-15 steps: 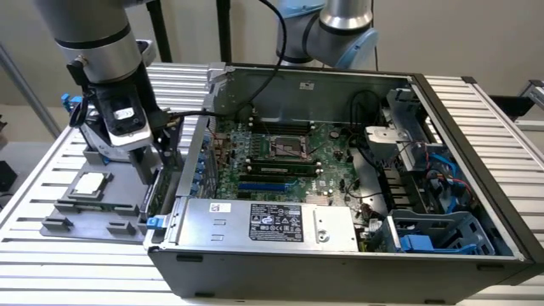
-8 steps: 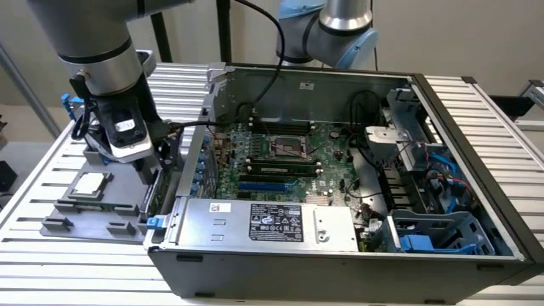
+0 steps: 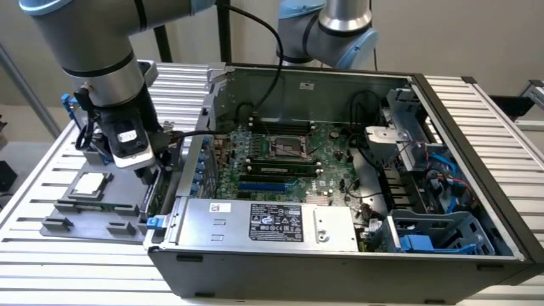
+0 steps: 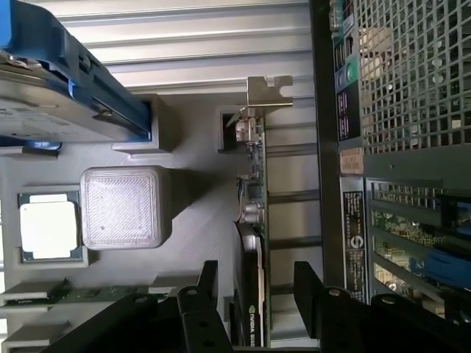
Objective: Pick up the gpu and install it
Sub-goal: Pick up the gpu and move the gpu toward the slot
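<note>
The gpu (image 4: 255, 213) stands on its edge in a slot of the grey parts holder (image 4: 199, 220), a thin black card with its silver bracket (image 4: 268, 92) at the far end. My gripper (image 4: 257, 294) is open and straddles the card's near end. One finger (image 4: 208, 283) is on the holder side and the other finger (image 4: 309, 287) is on the case side, each with a gap to the card. In the exterior view my gripper (image 3: 151, 171) hangs low over the holder's edge (image 3: 93, 223), right beside the open computer case (image 3: 442, 127).
On the holder lie a square silver CPU chip (image 4: 48, 228), a grey block (image 4: 121, 207), a memory stick (image 4: 73, 294) and a hard drive with blue rails (image 4: 59, 88). Inside the case are the motherboard (image 3: 281, 159), a blue slot (image 3: 267, 187) and the power supply (image 3: 264, 222). The case's perforated wall (image 4: 412, 81) stands close by.
</note>
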Available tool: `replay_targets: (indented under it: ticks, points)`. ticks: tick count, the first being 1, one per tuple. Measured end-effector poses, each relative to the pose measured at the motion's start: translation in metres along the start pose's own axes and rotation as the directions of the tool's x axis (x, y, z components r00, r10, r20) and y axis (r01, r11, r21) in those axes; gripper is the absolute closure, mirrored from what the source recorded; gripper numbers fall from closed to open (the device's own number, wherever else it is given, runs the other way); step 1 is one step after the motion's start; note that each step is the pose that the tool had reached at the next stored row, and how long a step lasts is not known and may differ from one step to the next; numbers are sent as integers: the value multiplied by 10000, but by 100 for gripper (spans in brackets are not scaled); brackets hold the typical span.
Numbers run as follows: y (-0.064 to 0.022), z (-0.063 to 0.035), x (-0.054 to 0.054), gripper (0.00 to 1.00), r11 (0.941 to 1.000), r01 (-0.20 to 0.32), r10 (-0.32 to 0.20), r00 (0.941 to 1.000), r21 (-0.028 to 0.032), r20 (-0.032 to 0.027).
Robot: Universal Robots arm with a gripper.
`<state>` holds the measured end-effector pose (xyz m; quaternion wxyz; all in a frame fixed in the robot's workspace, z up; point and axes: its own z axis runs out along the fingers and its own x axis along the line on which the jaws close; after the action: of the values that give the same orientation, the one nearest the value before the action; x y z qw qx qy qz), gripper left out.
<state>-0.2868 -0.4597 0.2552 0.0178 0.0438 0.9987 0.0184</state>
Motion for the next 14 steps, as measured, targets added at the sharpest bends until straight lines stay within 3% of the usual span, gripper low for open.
replay_targets:
  ticks: [6, 14]
  points:
    - [2, 104, 28, 0, 10000, -3, 3, 10000, -13, -1]
    - [53, 133, 34, 0, 10000, -5, 5, 10000, -48, -6]
